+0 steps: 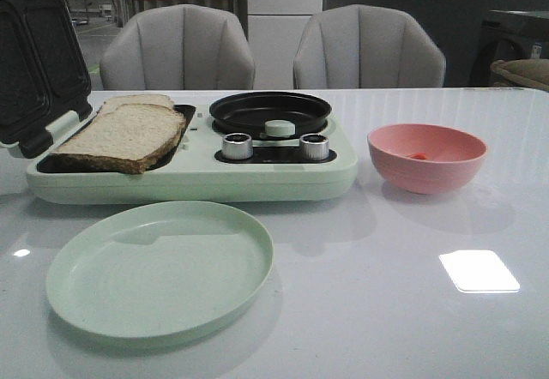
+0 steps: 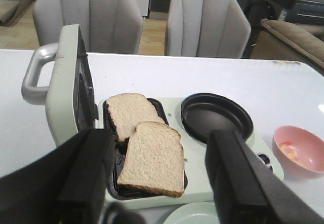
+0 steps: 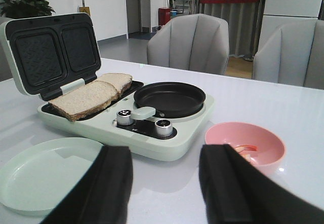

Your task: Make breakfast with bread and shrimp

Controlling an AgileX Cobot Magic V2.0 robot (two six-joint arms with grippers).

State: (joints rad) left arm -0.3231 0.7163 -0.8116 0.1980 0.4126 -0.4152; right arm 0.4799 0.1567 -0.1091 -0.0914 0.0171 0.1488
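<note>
Two bread slices (image 1: pixel 124 132) lie overlapping in the open sandwich tray of the pale green breakfast maker (image 1: pixel 283 177); they also show in the left wrist view (image 2: pixel 154 155) and in the right wrist view (image 3: pixel 88 96). A shrimp (image 1: pixel 418 156) lies in the pink bowl (image 1: pixel 426 158), also seen in the right wrist view (image 3: pixel 246 149). My left gripper (image 2: pixel 159 183) is open and empty, high up in front of the maker. My right gripper (image 3: pixel 164 183) is open and empty over the table in front of the maker. Neither gripper shows in the front view.
The maker's lid (image 1: pixel 34 62) stands open at the left. A black round pan (image 1: pixel 270 111) sits on its right half, with two silver knobs (image 1: pixel 238 146). An empty pale green plate (image 1: pixel 160 267) lies in front. Two grey chairs (image 1: pixel 178 49) stand behind the table.
</note>
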